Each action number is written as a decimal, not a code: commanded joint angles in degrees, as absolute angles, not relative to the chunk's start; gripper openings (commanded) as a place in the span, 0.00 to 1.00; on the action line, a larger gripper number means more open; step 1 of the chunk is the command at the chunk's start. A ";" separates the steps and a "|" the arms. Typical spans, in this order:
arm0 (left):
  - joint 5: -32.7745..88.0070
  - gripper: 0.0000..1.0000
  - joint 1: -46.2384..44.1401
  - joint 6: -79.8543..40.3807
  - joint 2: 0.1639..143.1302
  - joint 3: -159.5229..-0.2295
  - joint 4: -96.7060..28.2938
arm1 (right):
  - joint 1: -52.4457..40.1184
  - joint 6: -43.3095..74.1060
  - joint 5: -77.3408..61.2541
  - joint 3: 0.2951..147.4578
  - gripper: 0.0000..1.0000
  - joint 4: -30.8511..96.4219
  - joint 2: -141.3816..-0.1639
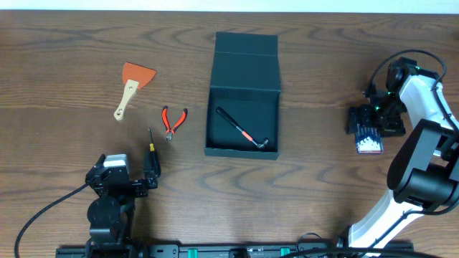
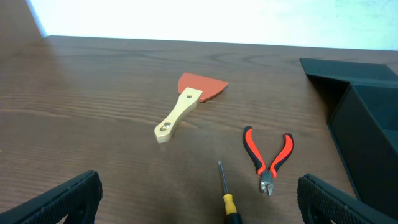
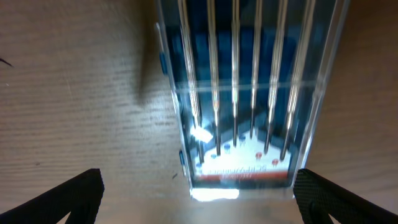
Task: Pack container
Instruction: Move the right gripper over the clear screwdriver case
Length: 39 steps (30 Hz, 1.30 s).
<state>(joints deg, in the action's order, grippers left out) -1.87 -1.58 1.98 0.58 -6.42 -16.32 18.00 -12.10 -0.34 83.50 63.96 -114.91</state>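
The container (image 1: pixel 241 152) is a dark box at mid-table with its flap lid thrown back; a black-handled hammer (image 1: pixel 244 130) lies inside. Left of it lie red pliers (image 1: pixel 173 122), a yellow-and-black screwdriver (image 1: pixel 151 140) and an orange scraper (image 1: pixel 133 86). My left gripper (image 1: pixel 150 170) is open just left of the screwdriver (image 2: pixel 227 196), facing the pliers (image 2: pixel 268 155), the scraper (image 2: pixel 186 106) and the container's wall (image 2: pixel 367 124). My right gripper (image 1: pixel 373 125) is open over a blue drill-bit case (image 1: pixel 368 140) at the far right. The case's (image 3: pixel 249 93) near end lies between the spread fingers (image 3: pixel 336 199), nearer the right one.
Both arm bases stand along the table's front edge, the left one (image 1: pixel 107 215) at bottom left and the white right arm (image 1: pixel 423 165) at the right. A bright wall runs beyond the table's far edge (image 2: pixel 186 38).
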 commanded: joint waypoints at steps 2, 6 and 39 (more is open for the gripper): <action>-1.91 0.99 -1.37 2.76 0.23 -5.78 -17.54 | 18.39 -17.76 -1.10 83.31 0.99 61.45 -115.11; -1.91 0.98 -1.37 2.76 0.23 -5.78 -17.54 | 18.41 -18.52 0.21 83.31 0.99 58.83 -115.11; -1.91 0.99 -1.37 2.76 0.23 -5.78 -17.54 | 21.93 -17.41 -3.51 77.43 0.99 53.69 -115.11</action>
